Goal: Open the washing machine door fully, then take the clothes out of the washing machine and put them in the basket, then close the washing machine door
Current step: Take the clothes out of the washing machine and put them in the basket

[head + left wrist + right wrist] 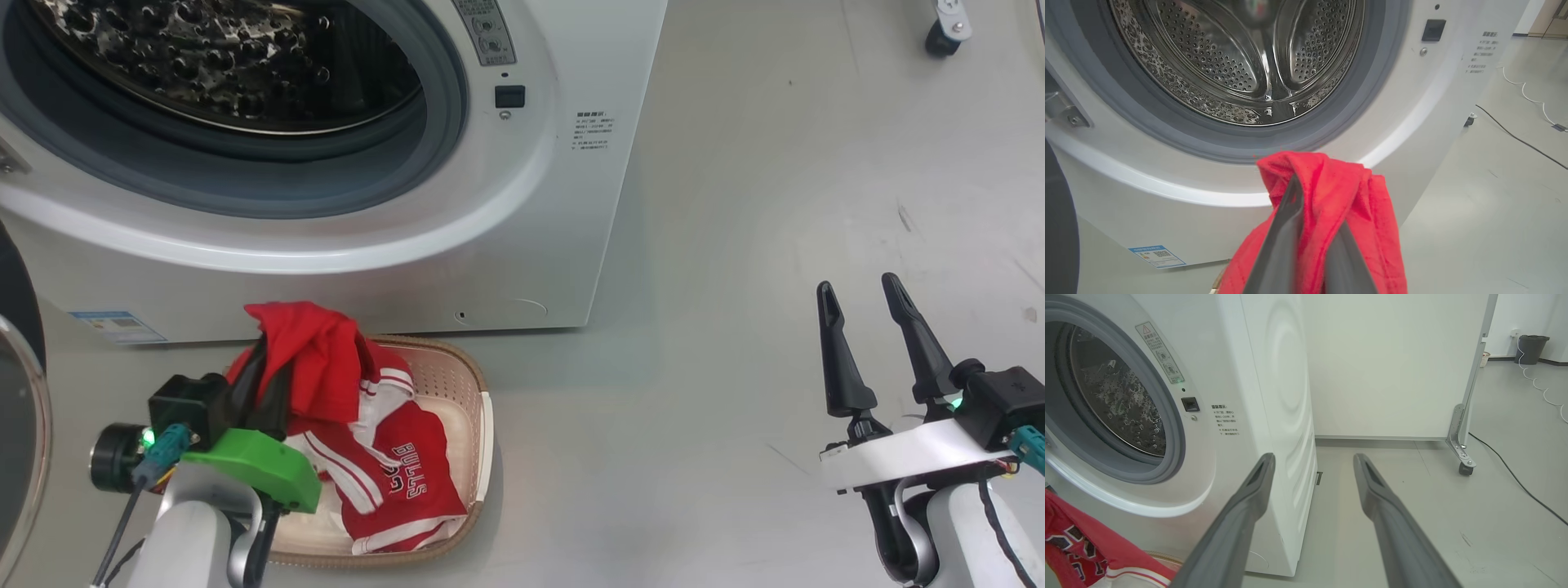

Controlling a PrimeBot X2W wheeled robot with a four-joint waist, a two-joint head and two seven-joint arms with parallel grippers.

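Over basket (483, 408), before washing machine (522, 245): my left gripper (265, 359) pinched tight on red garment (326, 359). Cloth drapes over both fingers, tail with BULLS lettering hanging over basket. My right gripper (857, 286) spread wide, nothing in it, well off to side above floor. Drum (1241, 61) looks bare. Garment light, soft, limp; grips anywhere on a fold. May cling to fingers at release, so I judge full spread plus lift-away. Washing machine door (20, 425) swung out at left; rigid, push at black rim.
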